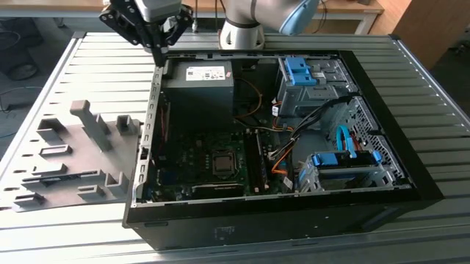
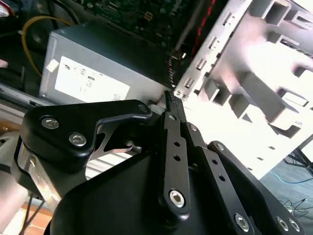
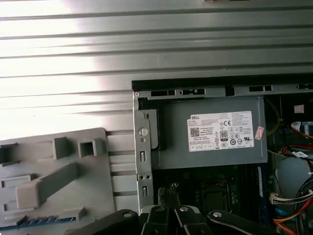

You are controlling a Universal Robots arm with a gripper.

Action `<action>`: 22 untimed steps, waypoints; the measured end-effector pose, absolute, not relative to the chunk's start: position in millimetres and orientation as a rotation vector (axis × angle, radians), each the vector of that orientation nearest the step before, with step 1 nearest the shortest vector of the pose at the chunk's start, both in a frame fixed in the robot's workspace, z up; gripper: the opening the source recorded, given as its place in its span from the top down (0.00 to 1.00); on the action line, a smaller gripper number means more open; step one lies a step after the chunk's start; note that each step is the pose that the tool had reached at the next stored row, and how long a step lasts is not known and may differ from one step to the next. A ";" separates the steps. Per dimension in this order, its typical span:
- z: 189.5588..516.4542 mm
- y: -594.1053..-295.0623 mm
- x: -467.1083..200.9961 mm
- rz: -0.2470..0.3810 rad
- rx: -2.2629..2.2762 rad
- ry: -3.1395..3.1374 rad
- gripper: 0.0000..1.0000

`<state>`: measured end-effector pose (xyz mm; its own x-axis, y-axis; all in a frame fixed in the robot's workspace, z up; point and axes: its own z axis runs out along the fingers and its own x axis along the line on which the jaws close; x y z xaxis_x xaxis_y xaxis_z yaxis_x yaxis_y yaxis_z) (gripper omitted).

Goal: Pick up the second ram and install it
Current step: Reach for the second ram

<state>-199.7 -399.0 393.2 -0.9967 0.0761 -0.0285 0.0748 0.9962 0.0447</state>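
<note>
Approach step: the end effector (image 1: 157, 55), pressed together and empty, hangs over the case (image 1: 257, 228) edge; the second ram (image 3: 41, 221), seemingly in the grey holder (image 3: 98, 196), needs it spread

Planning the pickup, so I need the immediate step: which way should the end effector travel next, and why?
Likely a sideways move toward the exterior view's left, to above the grey holder. The end effector hangs shut and empty by the power supply, while the second ram sits in that holder, apart from it.
</note>
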 end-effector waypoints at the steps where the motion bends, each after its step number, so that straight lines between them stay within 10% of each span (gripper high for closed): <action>1: 393.2 -398.9 -201.9 0.068 0.118 3.108 0.89; 22: 392.9 -398.9 -255.6 0.068 0.118 3.109 0.89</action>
<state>-255.6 -398.9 392.9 -0.9967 0.0762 -0.0284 0.0748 0.9962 0.0446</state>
